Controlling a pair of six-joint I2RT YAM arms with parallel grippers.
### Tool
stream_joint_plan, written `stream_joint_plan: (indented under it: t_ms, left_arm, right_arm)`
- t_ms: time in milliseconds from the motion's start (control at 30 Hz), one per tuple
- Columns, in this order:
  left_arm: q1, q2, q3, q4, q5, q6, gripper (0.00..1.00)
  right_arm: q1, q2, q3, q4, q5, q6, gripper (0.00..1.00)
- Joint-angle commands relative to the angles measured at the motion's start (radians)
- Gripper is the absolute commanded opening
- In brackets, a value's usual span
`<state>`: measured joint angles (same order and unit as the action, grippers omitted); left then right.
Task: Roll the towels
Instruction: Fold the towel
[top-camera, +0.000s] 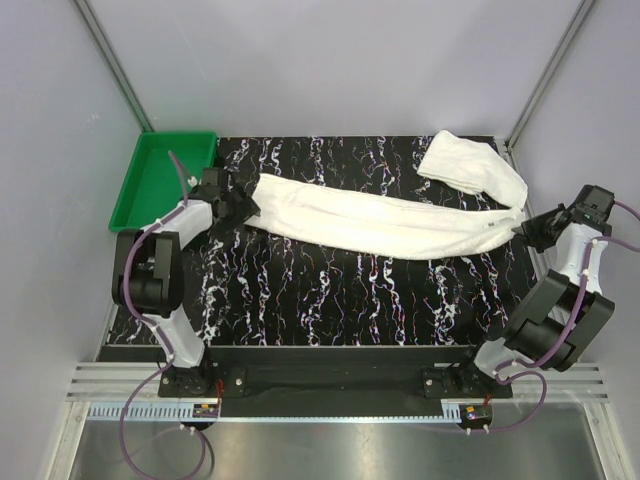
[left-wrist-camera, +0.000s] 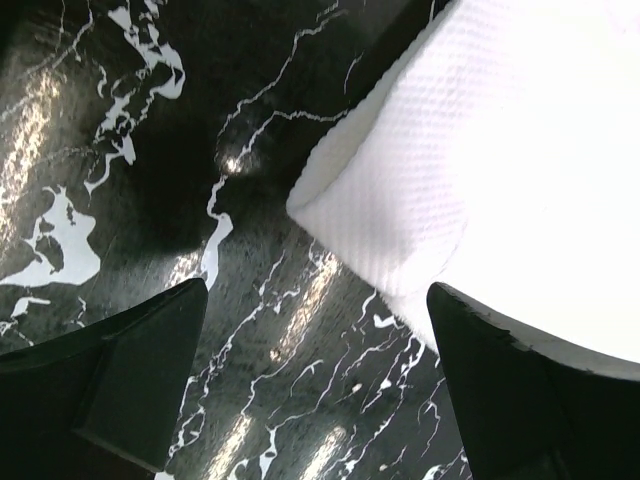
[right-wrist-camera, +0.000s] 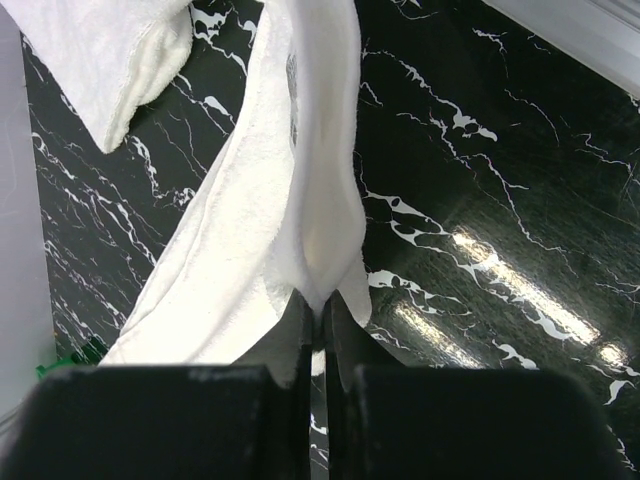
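Long towel (top-camera: 380, 220): lies flat across the black marbled table (top-camera: 330, 290), running from near the green tray (top-camera: 160, 185) on the left to the right edge; it appears folded lengthwise into a narrow band.

Second towel (top-camera: 470, 165): bunched at the far right corner; its near end meets the long towel's right end; which one lies on top cannot be told.

Right gripper (top-camera: 524, 232): fingers clenched on the right end of the long towel; the wrist view shows the cloth gathered to a crease and drawn up out of the closed jaws (right-wrist-camera: 320, 312). Judgement: this grip lifts the band's right end so that it can be carried inward over the band.

Left gripper (top-camera: 243, 212): fingers released and spread wide, set low over the table; the towel's left corner (left-wrist-camera: 390, 220) sits between them, nearer the right finger (left-wrist-camera: 520, 390) than the left one (left-wrist-camera: 130, 370); whether the cloth touches that finger cannot be told. Judgement: the arm is placed to take this corner; no grasp is made yet.

Standing of the task: neither towel shows any roll; work is at an early stage.

Risk noted: a grip on the corner alone may turn only one layer; the overlapping second towel may drag along if the band is pulled.
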<state>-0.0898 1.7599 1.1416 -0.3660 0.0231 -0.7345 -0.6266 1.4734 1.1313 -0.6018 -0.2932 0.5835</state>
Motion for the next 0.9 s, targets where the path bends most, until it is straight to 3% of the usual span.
stream_joint_plan:
  t_ms: [0, 167, 267, 400, 433, 533, 600, 867]
  left_arm:
    - [-0.005, 0.041, 0.043, 0.052, -0.058, -0.029, 0.99]
    - [-0.007, 0.144, 0.101, 0.049, -0.055, -0.031, 0.99]
    - [-0.011, 0.193, 0.141, 0.052, -0.046, -0.023, 0.86]
    - [-0.022, 0.21, 0.152, 0.064, -0.046, -0.013, 0.44]
    - [-0.025, 0.208, 0.15, 0.068, -0.042, -0.011, 0.26]
    - [-0.036, 0.19, 0.141, 0.053, -0.029, 0.003, 0.05]
    - [-0.045, 0.147, 0.104, 0.052, -0.038, 0.01, 0.0]
    - [-0.087, -0.054, -0.136, 0.05, -0.071, 0.023, 0.0]
  right_arm:
    - [0.002, -0.021, 0.033, -0.001, -0.02, -0.001, 0.0]
    - [0.002, 0.002, 0.018, 0.02, -0.04, 0.001, 0.0]
    - [0.001, 0.014, 0.019, 0.027, -0.038, -0.002, 0.0]
    - [0.028, 0.019, 0.027, 0.036, -0.038, -0.002, 0.0]
    - [0.066, 0.019, 0.042, 0.034, -0.032, -0.004, 0.0]
    - [0.146, 0.039, 0.109, 0.001, 0.006, -0.013, 0.0]
    - [0.234, 0.073, 0.152, -0.033, 0.019, -0.016, 0.0]
    - [0.548, 0.255, 0.425, -0.217, 0.028, -0.111, 0.0]
